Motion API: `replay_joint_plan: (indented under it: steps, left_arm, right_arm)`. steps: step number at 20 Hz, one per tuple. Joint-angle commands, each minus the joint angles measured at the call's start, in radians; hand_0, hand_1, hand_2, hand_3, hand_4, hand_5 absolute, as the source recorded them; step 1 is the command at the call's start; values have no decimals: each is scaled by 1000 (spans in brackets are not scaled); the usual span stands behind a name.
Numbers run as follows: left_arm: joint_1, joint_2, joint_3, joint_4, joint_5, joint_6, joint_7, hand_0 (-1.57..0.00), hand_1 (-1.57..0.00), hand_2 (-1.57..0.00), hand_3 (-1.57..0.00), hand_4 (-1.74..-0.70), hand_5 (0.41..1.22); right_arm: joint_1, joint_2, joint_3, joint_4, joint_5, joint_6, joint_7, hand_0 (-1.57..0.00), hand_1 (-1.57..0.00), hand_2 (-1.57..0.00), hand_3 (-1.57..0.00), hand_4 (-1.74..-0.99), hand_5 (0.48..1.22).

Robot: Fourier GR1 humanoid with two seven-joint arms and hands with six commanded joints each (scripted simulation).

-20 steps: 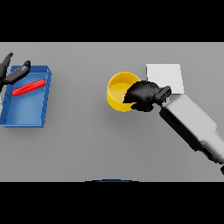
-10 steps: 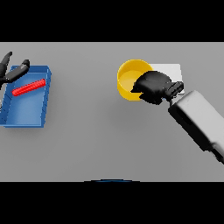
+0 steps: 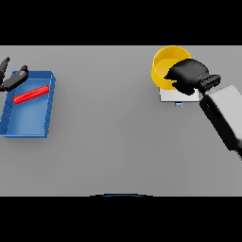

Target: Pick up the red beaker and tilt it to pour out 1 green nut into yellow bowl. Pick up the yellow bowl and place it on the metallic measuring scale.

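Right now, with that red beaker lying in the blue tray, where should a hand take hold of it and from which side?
Grip the red cylindrical beaker around its middle, coming from above: it lies flat and slanted inside the blue rectangular tray, whose walls block a sideways approach. The left hand is nearest, at the tray's far left corner.

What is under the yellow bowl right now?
The scale shows below the yellow bowl, which the right robot hand grips. Whether the bowl rests on the scale cannot be seen.
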Motion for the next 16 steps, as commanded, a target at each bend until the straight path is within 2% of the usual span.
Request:
replay_joint_plan:
  steps: [1, 4, 5, 6, 8, 10, 11, 16]
  left_arm:
    - [3, -5, -2, -13, 3, 4, 2, 1, 1, 1, 1, -853, 761]
    - [-2, -6, -5, -14, -3, 10, 28, 1, 1, 1, 1, -862, 773]
    - [0, -3, -5, -15, -3, 8, 34, 1, 1, 1, 1, -865, 779]
    - [-6, -6, -10, -10, -10, 9, 35, 1, 1, 1, 1, -863, 784]
    - [-16, -11, -16, -6, -15, 10, 45, 1, 1, 1, 1, -863, 797]
    - [-12, -11, -21, -19, -19, 14, 47, 1, 1, 1, 1, -858, 804]
    - [-10, -5, -15, -23, -12, 9, 48, 1, 1, 1, 1, -859, 807]
    - [-20, -2, -11, 7, -11, -5, 28, 1, 1, 1, 1, -847, 796]
  right_arm:
    - [-17, 7, -9, 36, 3, -7, 5, -1569, -1571, -1551, -1154, -1741, 1221]
    - [-19, 5, -30, 135, 16, -61, -30, -1570, -1571, -1517, -1170, -1741, 1221]
    - [-20, 19, -33, 166, 21, -77, -21, -1570, -1571, -1500, -1181, -1741, 1221]
    - [-28, 20, -39, 191, 21, -87, -47, -1570, -1571, -1475, -1206, -1741, 1221]
    - [-37, 31, -44, 238, 26, -104, -60, -1571, -1571, -1428, -1290, -1741, 1221]
    - [-34, 54, -49, 286, 32, -128, -43, -1571, -1571, -1398, -1342, -1741, 1221]
    - [-38, 58, -53, 308, 29, -131, -59, -1571, -1571, -1390, -1361, -1741, 1221]
    - [-33, 56, -59, 350, 35, -134, -73, -1571, -1571, -1380, -1417, -1741, 1221]
